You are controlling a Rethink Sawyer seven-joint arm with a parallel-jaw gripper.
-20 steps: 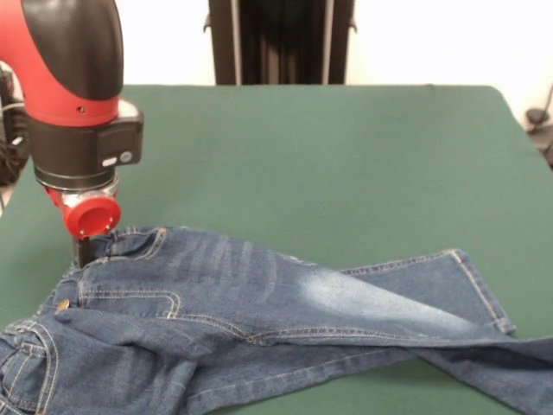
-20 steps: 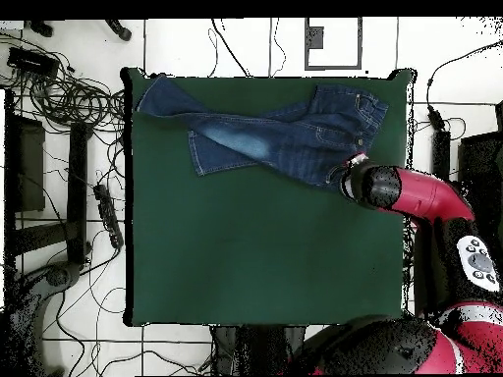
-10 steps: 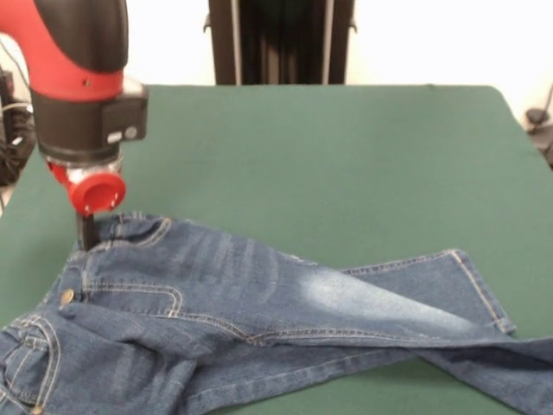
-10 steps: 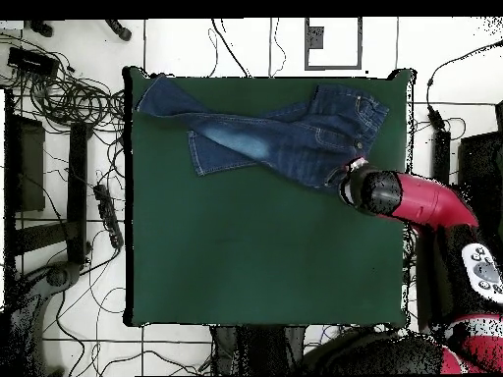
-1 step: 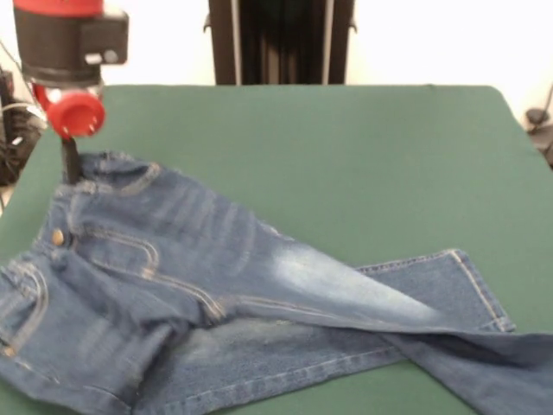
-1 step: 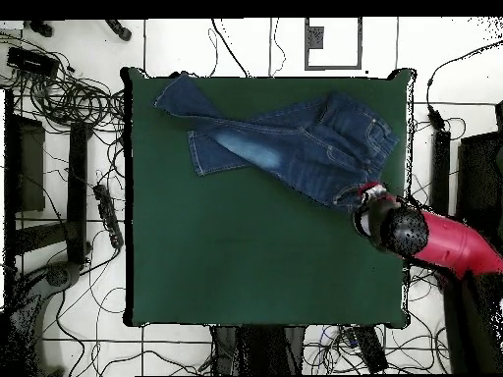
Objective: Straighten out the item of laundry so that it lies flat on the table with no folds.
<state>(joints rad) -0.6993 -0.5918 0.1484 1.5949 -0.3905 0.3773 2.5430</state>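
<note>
Gripper [image 5: 69,162] is clamped on the waistband corner of the jeans [image 5: 233,285]. Jeans lie crumpled on the green table [image 5: 346,164], legs crossed away from the gripper.

I seem to be working in a robotics lab: my green felt table [image 6: 265,265] stands on a white tiled floor [image 6: 59,39], with tangled black cables [image 6: 74,98] and probably equipment stands [image 6: 34,167] around it.

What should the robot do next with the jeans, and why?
Probably keep pulling the waistband corner the same way a little more. The gripper sits at the waistband of the jeans, seemingly pinching it, and the legs still overlap near the hems, so the jeans aren't flat on the table yet.
</note>
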